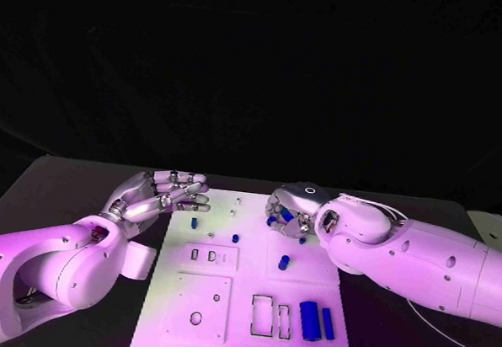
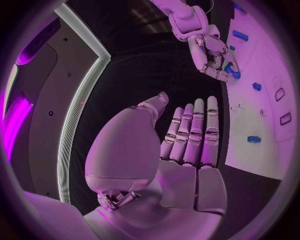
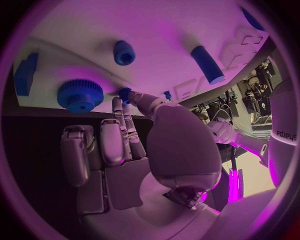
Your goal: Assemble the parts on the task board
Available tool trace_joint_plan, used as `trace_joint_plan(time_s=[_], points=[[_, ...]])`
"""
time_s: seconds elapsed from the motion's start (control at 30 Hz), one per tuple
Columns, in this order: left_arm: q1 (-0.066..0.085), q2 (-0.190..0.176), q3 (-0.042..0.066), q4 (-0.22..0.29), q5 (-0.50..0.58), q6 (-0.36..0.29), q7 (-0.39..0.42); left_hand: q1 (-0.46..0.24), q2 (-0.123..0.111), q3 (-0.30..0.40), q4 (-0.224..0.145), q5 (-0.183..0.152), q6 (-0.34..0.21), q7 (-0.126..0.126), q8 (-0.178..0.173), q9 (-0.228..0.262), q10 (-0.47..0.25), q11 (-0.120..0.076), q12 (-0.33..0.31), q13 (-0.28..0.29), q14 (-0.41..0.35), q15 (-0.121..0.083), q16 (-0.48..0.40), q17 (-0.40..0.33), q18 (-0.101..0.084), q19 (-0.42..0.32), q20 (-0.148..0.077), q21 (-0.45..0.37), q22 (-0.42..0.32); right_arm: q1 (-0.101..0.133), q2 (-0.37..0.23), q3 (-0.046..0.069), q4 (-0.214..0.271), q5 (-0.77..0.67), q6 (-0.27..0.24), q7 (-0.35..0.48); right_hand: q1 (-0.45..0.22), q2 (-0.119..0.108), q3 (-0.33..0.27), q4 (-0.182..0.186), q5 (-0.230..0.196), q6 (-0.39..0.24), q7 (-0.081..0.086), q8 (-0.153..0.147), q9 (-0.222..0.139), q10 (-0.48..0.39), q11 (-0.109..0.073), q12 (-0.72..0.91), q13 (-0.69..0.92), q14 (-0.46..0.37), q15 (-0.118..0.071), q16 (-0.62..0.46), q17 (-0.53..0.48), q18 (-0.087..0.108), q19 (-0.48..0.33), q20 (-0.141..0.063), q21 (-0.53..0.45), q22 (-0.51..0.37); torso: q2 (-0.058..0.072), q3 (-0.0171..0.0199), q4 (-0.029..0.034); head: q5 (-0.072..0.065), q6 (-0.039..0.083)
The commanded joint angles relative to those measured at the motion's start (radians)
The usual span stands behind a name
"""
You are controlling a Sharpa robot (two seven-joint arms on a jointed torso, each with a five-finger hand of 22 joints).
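The white task board [image 1: 250, 343] lies mid-table. My right hand [image 1: 293, 206] hovers over its far end, thumb and a finger pinching a small blue part [image 3: 125, 92] that touches the board beside a blue gear [image 3: 80, 94]. The left wrist view shows that right hand [image 2: 211, 54] curled round blue pieces [image 2: 232, 70]. My left hand [image 1: 158, 196] is held part open at the board's far left edge, fingers gently curled and side by side, holding nothing. Two blue cylinders [image 1: 309, 320] lie side by side at the near right. Small blue parts [image 1: 284, 263] [image 1: 193, 222] sit mid-board.
A blue peg [image 3: 124, 52], a long blue cylinder [image 3: 206, 64] and a blue block [image 3: 25, 75] sit on the board nearer me than my right hand. Rectangular cutouts [image 1: 262, 315] and slotted plates [image 1: 205, 256] mark the near half. Black table [image 1: 65, 195] surrounds the board.
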Motion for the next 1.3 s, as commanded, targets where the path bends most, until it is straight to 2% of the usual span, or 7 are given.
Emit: trace_joint_plan(time_s=[0.03,0.3,0.4,0.6,0.93,1.07,1.3], points=[[0.003,0.0,0.001,0.006,-0.004,0.022,0.003,-0.002,-0.003,0.006,0.002,0.002,-0.002,0.022,-0.004,-0.002,0.001,0.008,-0.005,-0.001,0.003,0.001,-0.003,0.001,0.005,0.006,0.002,0.0,-0.001,0.0,0.007,0.0,-0.006,-0.005,0.029,-0.01,0.001,0.011,0.001,0.006,-0.003,0.009,0.001,0.008,0.002,0.008,-0.002,0.001,0.002,0.028,0.005,0.004,-0.001,-0.004,0.04,0.001,0.004,0.15,0.002,-0.0001,0.002,0.0,-0.004],[0.007,-0.004,0.001,0.009,-0.004,0.023,0.003,-0.004,-0.003,0.007,0.002,0.002,-0.003,0.022,-0.005,-0.002,0.001,0.008,-0.007,-0.001,0.003,0.001,-0.004,0.002,0.005,0.006,0.002,-0.001,-0.002,0.0,0.014,0.0,-0.013,-0.007,0.034,-0.015,0.007,0.021,0.005,0.005,-0.004,0.027,-0.007,0.02,0.013,0.025,-0.008,0.006,0.008,0.027,0.0,0.009,0.001,-0.005,0.042,-0.002,0.007,0.155,0.003,-0.0008,0.0014,0.001,-0.009],[0.008,-0.005,0.001,0.01,-0.003,0.023,0.003,-0.004,-0.003,0.007,0.002,0.002,-0.003,0.022,-0.005,-0.002,0.001,0.008,-0.007,-0.001,0.003,0.001,-0.004,0.002,0.005,0.006,0.002,-0.001,-0.002,0.0,0.013,0.0,-0.012,-0.009,0.018,-0.017,0.011,0.027,0.007,0.004,-0.005,0.034,-0.01,0.026,0.019,0.034,-0.012,0.008,0.012,0.027,-0.003,0.012,0.002,-0.005,0.043,-0.005,0.008,0.158,0.003,-0.0012,0.0007,0.001,-0.009],[0.009,-0.005,0.001,0.009,-0.001,0.023,0.003,-0.004,-0.003,0.007,0.002,0.002,-0.003,0.022,-0.005,-0.002,0.001,0.008,-0.007,-0.001,0.003,0.001,-0.004,0.002,0.005,0.006,0.002,-0.001,-0.002,0.0,0.003,0.0,0.0,-0.01,-0.058,-0.014,0.033,0.052,0.011,-0.009,-0.014,0.062,-0.025,0.052,0.043,0.076,-0.028,0.021,0.028,0.029,-0.016,0.02,0.006,-0.011,0.057,-0.016,0.02,0.182,0.003,-0.0004,0.0009,0.002,-0.008],[0.009,-0.006,0.001,0.002,0.002,0.022,0.005,-0.004,-0.002,0.008,0.001,0.002,-0.002,0.023,-0.005,-0.002,0.001,0.009,-0.008,-0.001,0.003,0.002,-0.005,0.002,0.005,0.006,0.002,-0.001,-0.002,0.001,-0.001,0.007,0.026,-0.007,-0.185,-0.023,0.034,0.055,0.009,-0.013,-0.015,0.07,-0.029,0.061,0.054,0.088,-0.032,0.024,0.034,0.03,-0.02,0.024,0.009,-0.013,0.064,-0.02,0.026,0.193,0.003,-0.0017,0.0002,0.002,0.007],[0.01,-0.006,0.001,0.001,0.002,0.022,0.006,-0.004,-0.002,0.008,0.001,0.002,-0.002,0.023,-0.005,-0.002,0.001,0.009,-0.008,-0.001,0.003,0.002,-0.005,0.002,0.005,0.006,0.002,-0.001,-0.002,0.004,0.018,0.009,0.011,-0.011,-0.204,-0.031,0.034,0.055,0.009,-0.013,-0.015,0.07,-0.029,0.062,0.055,0.089,-0.032,0.024,0.034,0.03,-0.02,0.024,0.01,-0.014,0.065,-0.02,0.027,0.195,0.006,-0.0016,0.001,0.002,0.012],[0.01,-0.004,0.001,0.002,0.002,0.023,0.006,-0.004,-0.002,0.008,0.001,0.002,-0.002,0.023,-0.005,-0.002,0.001,0.009,-0.008,-0.001,0.003,0.002,-0.005,0.002,0.005,0.006,0.002,-0.001,-0.002,0.006,0.064,0.01,-0.029,-0.009,-0.224,-0.039,0.033,0.053,0.008,-0.013,-0.015,0.068,-0.028,0.062,0.056,0.088,-0.032,0.022,0.035,0.03,-0.02,0.025,0.01,-0.013,0.065,-0.021,0.027,0.194,0.008,-0.0022,0.0049,0.004,0.01]])
